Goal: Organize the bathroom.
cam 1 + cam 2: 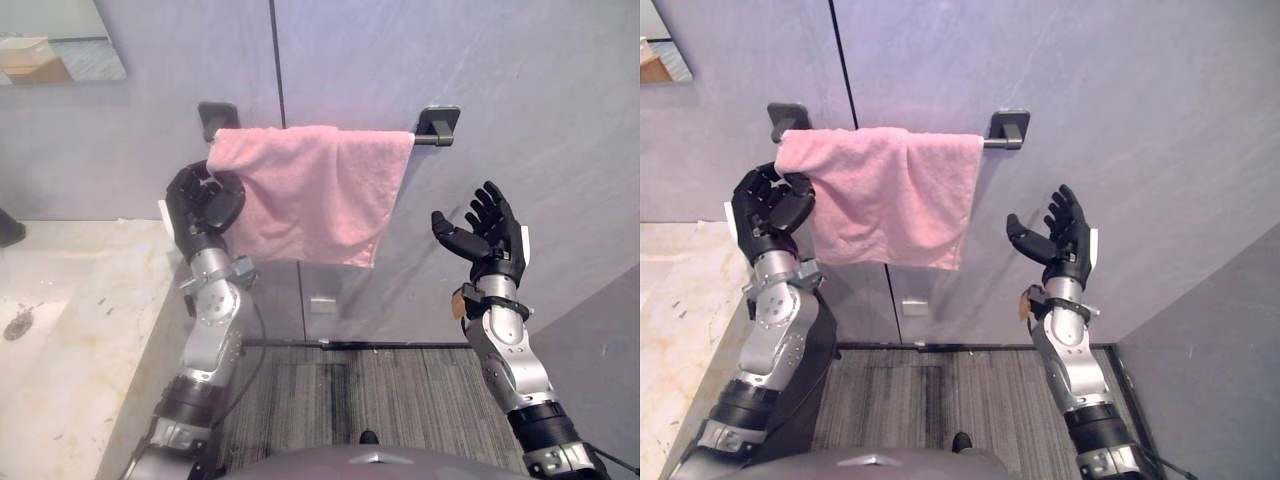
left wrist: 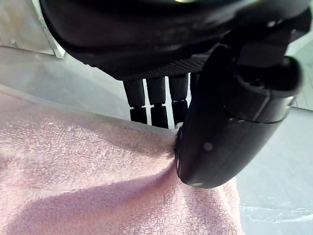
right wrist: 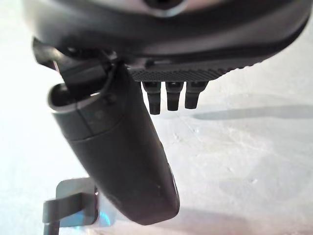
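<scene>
A pink towel (image 1: 310,190) hangs draped over a dark wall-mounted towel bar (image 1: 425,139), bunched toward the bar's left end. My left hand (image 1: 203,203) is raised at the towel's left edge. In the left wrist view its thumb (image 2: 220,127) presses the towel (image 2: 98,186) against the curled fingers (image 2: 156,105) behind the cloth. My right hand (image 1: 492,238) is held up to the right of the towel, below the bar's right bracket (image 1: 438,122). It is clear of the cloth, with straight fingers and nothing in it.
A pale stone countertop (image 1: 70,330) runs along the left, close beside my left arm. A mirror corner (image 1: 50,45) sits at the upper left. The grey panelled wall (image 1: 520,90) stands directly ahead, with a striped floor mat (image 1: 370,390) below.
</scene>
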### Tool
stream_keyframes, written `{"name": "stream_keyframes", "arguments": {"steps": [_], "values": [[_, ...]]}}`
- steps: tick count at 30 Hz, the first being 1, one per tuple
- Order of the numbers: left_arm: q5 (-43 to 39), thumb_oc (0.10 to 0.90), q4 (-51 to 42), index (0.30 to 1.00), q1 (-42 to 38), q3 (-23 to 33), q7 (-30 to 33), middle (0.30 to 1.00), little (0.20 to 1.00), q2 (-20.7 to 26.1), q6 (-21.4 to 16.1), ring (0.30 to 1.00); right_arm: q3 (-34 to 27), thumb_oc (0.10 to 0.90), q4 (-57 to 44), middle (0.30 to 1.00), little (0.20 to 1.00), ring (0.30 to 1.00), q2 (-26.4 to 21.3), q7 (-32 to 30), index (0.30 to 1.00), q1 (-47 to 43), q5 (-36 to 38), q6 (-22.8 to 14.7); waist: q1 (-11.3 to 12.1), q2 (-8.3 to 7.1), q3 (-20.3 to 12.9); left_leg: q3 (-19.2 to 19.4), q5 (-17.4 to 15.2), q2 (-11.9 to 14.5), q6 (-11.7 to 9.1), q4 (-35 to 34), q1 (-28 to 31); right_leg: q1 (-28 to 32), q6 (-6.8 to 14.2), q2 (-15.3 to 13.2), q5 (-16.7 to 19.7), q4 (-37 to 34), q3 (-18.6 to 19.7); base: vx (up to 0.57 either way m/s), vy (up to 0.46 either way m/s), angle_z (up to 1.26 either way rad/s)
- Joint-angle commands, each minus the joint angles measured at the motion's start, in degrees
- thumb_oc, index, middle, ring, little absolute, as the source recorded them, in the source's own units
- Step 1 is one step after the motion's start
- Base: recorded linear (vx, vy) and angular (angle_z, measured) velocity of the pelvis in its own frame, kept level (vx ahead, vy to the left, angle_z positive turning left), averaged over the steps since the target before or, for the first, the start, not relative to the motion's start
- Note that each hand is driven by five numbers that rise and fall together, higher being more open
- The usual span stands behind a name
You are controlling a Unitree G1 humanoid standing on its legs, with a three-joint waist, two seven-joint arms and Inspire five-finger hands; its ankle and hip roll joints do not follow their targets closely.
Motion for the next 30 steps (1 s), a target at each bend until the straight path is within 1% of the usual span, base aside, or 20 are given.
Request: {"name": "stream_keyframes", "arguments": {"steps": [1,4,6,8,10,14,19,20,21,22,23,24,25,28,30], "values": [[-0.34,0.4,0.86,0.3,2.84,5.18,2.47,0.3,0.3,4.74,-3.88,0.3,-2.41,0.8,-5.26,0.9,0.9,0.9,0.03,3.59,0.9,-7.92,0.29,-3.22,3.86,-3.9,-0.77,-2.02,0.0,-1.91,2.94,0.1,-2.48,2.01,3.58,-6.18,0.37,3.93,-3.99,0.0,0.0,0.0],[-0.05,0.4,0.68,0.3,2.7,4.97,2.52,0.3,0.3,4.65,-3.47,0.3,-1.76,0.8,-6.09,0.9,0.9,0.9,0.23,6.6,0.9,-8.41,2.39,-2.58,3.85,-3.84,-0.89,-2.04,0.01,-1.82,2.89,0.1,-2.42,2.1,3.54,-6.09,0.25,3.74,-3.92,0.0,0.0,0.0],[-0.15,0.4,0.93,0.3,2.73,4.65,2.46,0.3,0.3,4.7,-3.41,0.3,-0.56,0.8,-6.89,0.9,0.9,0.9,-0.01,10.92,0.9,-8.87,2.17,-0.26,3.94,-3.83,-0.99,-2.09,0.1,-1.81,2.84,0.1,-2.4,2.29,3.52,-6.01,0.06,3.49,-4.0,0.0,0.0,0.0],[-0.29,0.4,0.98,0.3,2.69,4.56,2.52,0.3,0.3,4.66,-3.25,0.3,0.2,0.8,-7.46,0.9,0.9,0.9,-0.46,12.84,0.9,-9.16,2.43,0.93,3.95,-3.89,-1.08,-2.15,0.12,-1.86,2.84,0.1,-2.41,2.29,3.55,-5.99,0.12,3.44,-4.03,0.0,0.0,0.0],[-0.08,0.4,1.17,0.3,2.74,4.6,2.01,0.3,0.3,4.71,-3.24,0.3,1.08,0.8,-7.86,0.9,0.9,0.9,-1.34,16.12,0.9,-9.93,2.64,2.84,4.05,-4.13,-1.18,-2.21,0.06,-1.86,2.76,0.1,-2.39,2.31,3.58,-5.96,0.12,3.42,-4.19,0.0,0.0,0.0],[0.07,0.4,1.66,0.3,2.47,4.2,1.53,0.3,0.3,4.79,-3.3,0.3,1.93,0.8,-8.22,0.9,0.9,0.9,-3.21,18.74,0.9,-12.3,3.49,4.38,4.3,-4.53,-1.19,-2.33,0.13,-1.75,2.53,0.1,-2.48,2.46,3.6,-5.88,-0.01,3.26,-4.53,0.0,0.0,0.0],[-0.02,0.4,2.1,0.3,2.32,3.86,1.14,0.3,0.3,4.86,-3.38,0.3,1.54,0.8,-8.38,0.9,0.9,0.9,-3.77,18.32,0.9,-14.63,4.17,4.78,4.58,-4.64,-1.13,-2.62,0.15,-1.68,2.41,0.1,-2.48,2.7,3.45,-5.8,-0.06,3.16,-4.75,0.0,0.0,0.0],[-0.04,0.4,2.11,0.3,2.29,3.86,1.12,0.3,0.3,4.86,-3.35,0.3,1.5,0.681,-8.35,0.721,0.721,0.721,-3.78,18.38,0.721,-14.75,4.26,4.82,4.59,-4.64,-1.12,-2.63,0.15,-1.68,2.4,0.1,-2.48,2.71,3.45,-5.8,-0.05,3.14,-4.76,0.0,0.0,0.0],[-0.26,0.4,2.2,0.3,2.63,3.88,0.77,0.3,0.3,5.02,-3.51,0.3,1.28,0.715,-9.16,0.773,0.773,0.773,-3.91,18.86,0.773,-15.19,4.43,5.32,4.72,-4.66,-1.14,-2.68,0.13,-1.61,2.37,0.1,-2.46,2.77,3.4,-5.78,-0.15,3.14,-4.82,0.0,0.0,0.0],[-0.31,0.4,2.17,0.3,2.85,4.04,0.44,0.3,0.3,5.12,-3.57,0.3,1.1,0.593,-9.53,0.589,0.589,0.589,-4.11,19.24,0.589,-15.19,4.41,5.41,4.75,-4.69,-1.13,-2.68,0.13,-1.61,2.37,0.1,-2.45,2.78,3.38,-5.77,-0.19,3.17,-4.79,0.0,0.0,0.0],[-0.26,0.4,2.13,0.3,3.04,4.09,0.26,0.3,0.3,5.1,-3.58,0.3,1.13,0.53,-9.94,0.495,0.495,0.495,-4.26,18.87,0.495,-15.27,4.61,5.51,4.79,-4.71,-1.13,-2.61,0.12,-1.57,2.36,0.1,-2.46,2.75,3.4,-5.77,-0.23,3.21,-4.8,0.0,0.0,0.0],[-0.35,0.4,2.24,0.3,3.02,4.07,0.18,0.3,0.3,5.12,-3.59,0.3,1.07,0.433,-9.91,0.349,0.349,0.349,-4.14,18.92,0.349,-15.4,4.79,5.68,4.79,-4.73,-1.15,-2.57,0.11,-1.54,2.37,0.1,-2.46,2.72,3.42,-5.76,-0.26,3.25,-4.78,0.0,0.0,0.0],[-0.4,0.4,2.39,0.3,2.87,4.01,0.11,0.3,0.3,5.18,-3.6,0.3,1.07,0.4,-9.72,0.3,0.3,0.3,-4.04,19.14,0.3,-15.57,4.92,5.55,4.77,-4.75,-1.15,-2.54,0.09,-1.52,2.39,0.1,-2.41,2.69,3.44,-5.76,-0.23,3.32,-4.77,0.0,0.0,0.0],[-0.23,0.4,2.86,0.3,2.46,3.75,0.2,0.3,0.3,5.02,-3.7,0.3,1.07,0.4,-9.67,0.3,0.3,0.3,-3.84,18.15,0.3,-15.83,5.28,5.92,4.69,-4.73,-1.16,-2.57,0.13,-1.55,2.41,0.1,-2.44,2.77,3.45,-5.71,-0.27,3.17,-4.58,0.0,0.0,0.0],[-0.13,0.4,2.98,0.3,2.35,3.66,0.21,0.3,0.3,4.99,-3.68,0.3,0.99,0.4,-9.2,0.3,0.3,0.3,-3.5,17.33,0.3,-15.63,5.38,5.52,4.67,-4.7,-1.18,-2.56,0.12,-1.55,2.42,0.1,-2.4,2.79,3.44,-5.75,-0.13,3.18,-4.57,0.0,0.0,0.0]]}}
